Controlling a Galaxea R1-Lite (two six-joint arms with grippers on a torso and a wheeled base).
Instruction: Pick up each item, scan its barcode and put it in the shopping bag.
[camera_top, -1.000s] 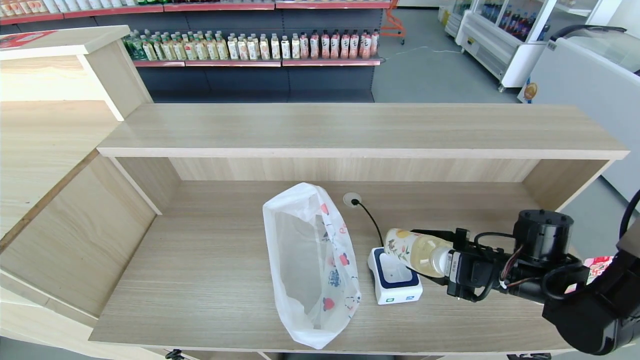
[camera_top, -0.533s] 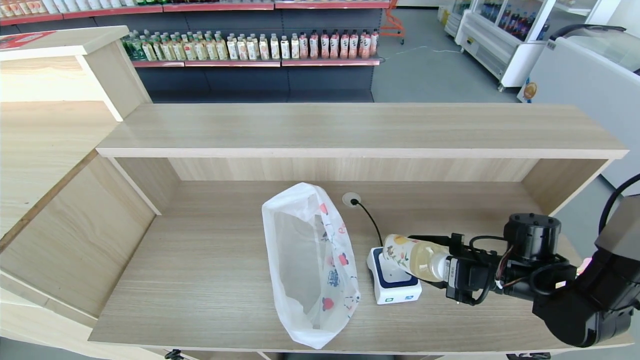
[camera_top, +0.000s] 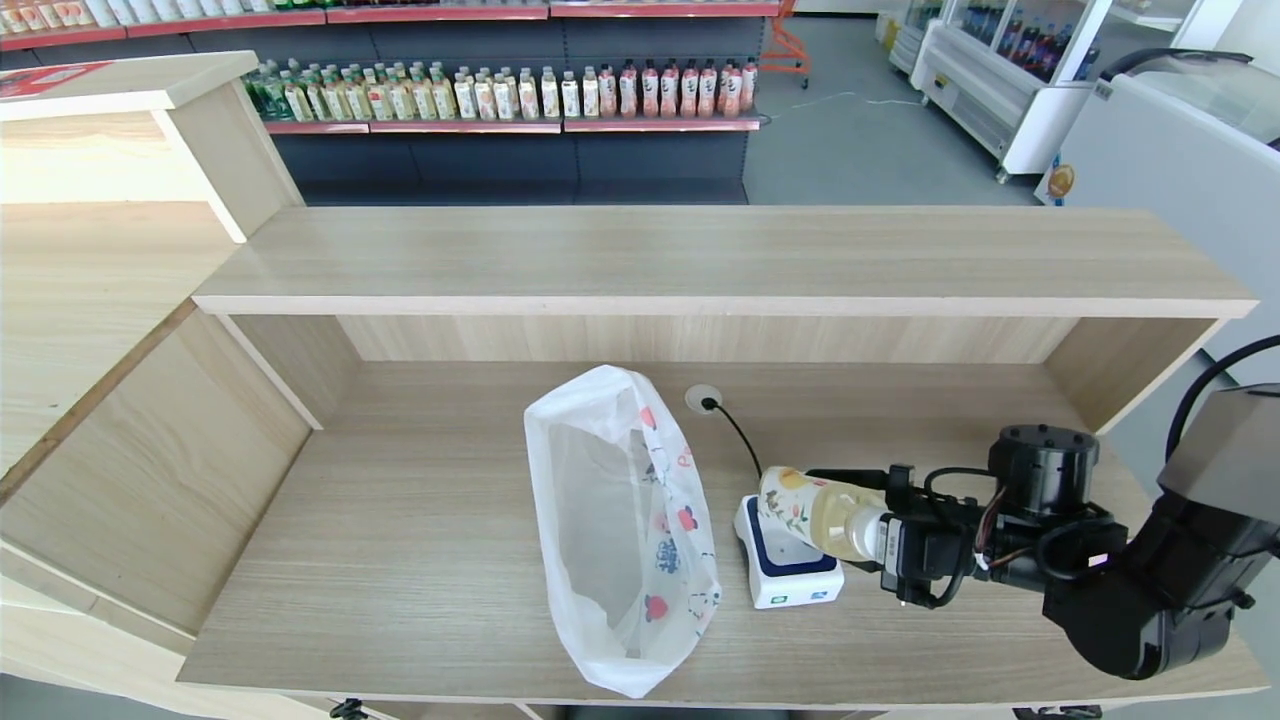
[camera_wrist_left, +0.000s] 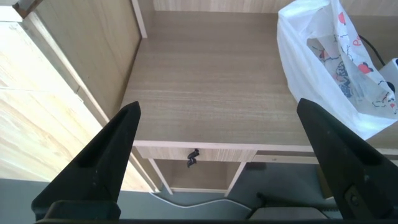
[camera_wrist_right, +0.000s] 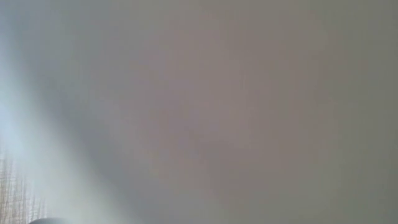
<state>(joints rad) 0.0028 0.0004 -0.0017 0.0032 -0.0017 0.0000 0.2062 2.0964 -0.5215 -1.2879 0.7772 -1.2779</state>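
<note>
**DESK:** What does the frame show?

**PHOTOG:** A shop checkout table (camera_top: 400, 540), mid-scan. The right jaws are clenched on the neck end of a pale drink bottle (camera_top: 805, 505). It is held on its side with its base pointing toward the shopping bag (camera_top: 620, 530). The bottle hangs over the dark window of the white scanner (camera_top: 785, 565), close above it. Whether the two touch cannot be told.

**DESK:** And the other arm?

**PHOTOG:** The left jaws are spread wide and grasp nothing. They sit back off the table's near edge, well apart from the bottle.

**DESK:** What stage is this?

**PHOTOG:** By my reading, the scan itself. The bottle is not yet in the bag.

**DESK:** What makes the scan go well?

**PHOTOG:** The barcode probably has to face down into the window. If it does not read, a slow roll of the wrist should bring it round. The bottle is gripped at one end, so the heavy end may droop, which calls for a firm hold kept low but off the glass.

The bag stands open just beside the scanner, its thin mouth slack. The bottle is best brought in from above, base first, without brushing the rim. The black cable (camera_top: 738, 435) behind the scanner is worth avoiding.
</note>
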